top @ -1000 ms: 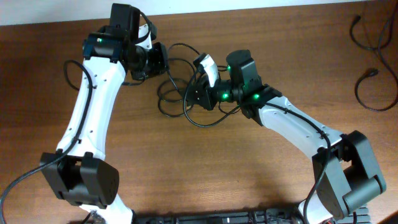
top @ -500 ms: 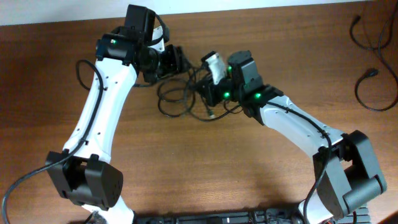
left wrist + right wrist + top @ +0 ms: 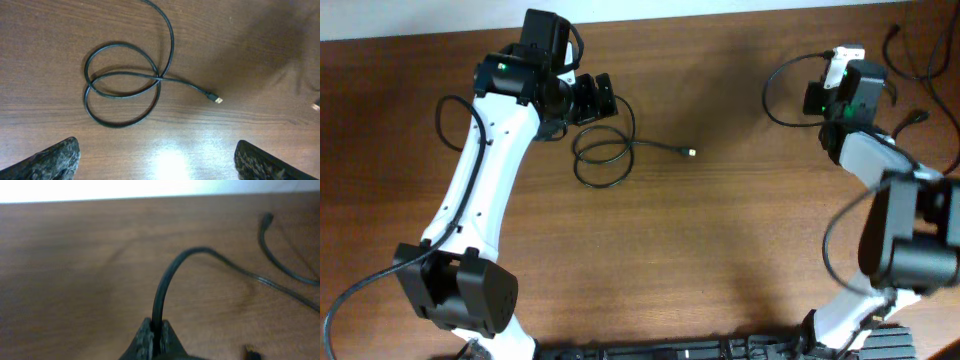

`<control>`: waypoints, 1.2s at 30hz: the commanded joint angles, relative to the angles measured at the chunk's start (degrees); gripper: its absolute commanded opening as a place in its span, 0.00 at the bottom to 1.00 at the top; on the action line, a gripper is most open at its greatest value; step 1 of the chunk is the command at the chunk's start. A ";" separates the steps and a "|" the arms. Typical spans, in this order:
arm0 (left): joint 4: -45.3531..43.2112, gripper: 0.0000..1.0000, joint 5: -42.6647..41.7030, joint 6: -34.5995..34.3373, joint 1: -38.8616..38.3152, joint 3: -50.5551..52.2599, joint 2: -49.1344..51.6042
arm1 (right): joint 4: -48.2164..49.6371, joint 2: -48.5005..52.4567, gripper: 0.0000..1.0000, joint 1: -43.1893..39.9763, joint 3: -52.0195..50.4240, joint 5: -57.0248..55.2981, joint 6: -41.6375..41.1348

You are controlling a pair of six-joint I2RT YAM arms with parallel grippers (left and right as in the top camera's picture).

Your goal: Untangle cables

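Cable (image 3: pixel 167 277) clamped in right end effector (image 3: pixel 155 332), arcing rightward.

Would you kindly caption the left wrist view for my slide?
Open left claw over a looped black cable, plug free on table.

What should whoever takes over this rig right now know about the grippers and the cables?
Left gripper: open, empty, above the coiled cable, which lies on the table with its plug free.
Right gripper: shut on a second cable, held at the table's far right.
Done: these two cables are apart. Other cords lie near the right edge.
Left: set the held cable down; the coiled cable crosses itself and probably needs straightening.
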State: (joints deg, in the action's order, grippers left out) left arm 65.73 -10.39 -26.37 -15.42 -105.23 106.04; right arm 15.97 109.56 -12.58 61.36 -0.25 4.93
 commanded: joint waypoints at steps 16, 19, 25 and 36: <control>-0.11 0.99 0.61 0.31 -0.20 -0.57 -0.07 | -20.48 -4.39 0.99 5.18 5.84 7.15 0.31; -0.11 0.99 0.61 0.31 -0.20 -0.57 -0.07 | -37.20 -16.48 0.99 5.27 5.84 8.72 -14.38; -0.11 0.99 0.61 0.31 -0.20 -0.57 -0.07 | -45.46 -10.45 0.99 24.00 5.27 28.17 -20.48; 8.31 0.99 17.29 -0.26 18.80 -0.63 -3.54 | -19.78 2.27 0.74 50.45 9.42 22.71 -14.80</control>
State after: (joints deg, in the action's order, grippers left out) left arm 70.74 4.01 -26.35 -3.11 -105.32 105.56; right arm -2.20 109.86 37.76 66.65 19.81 -11.38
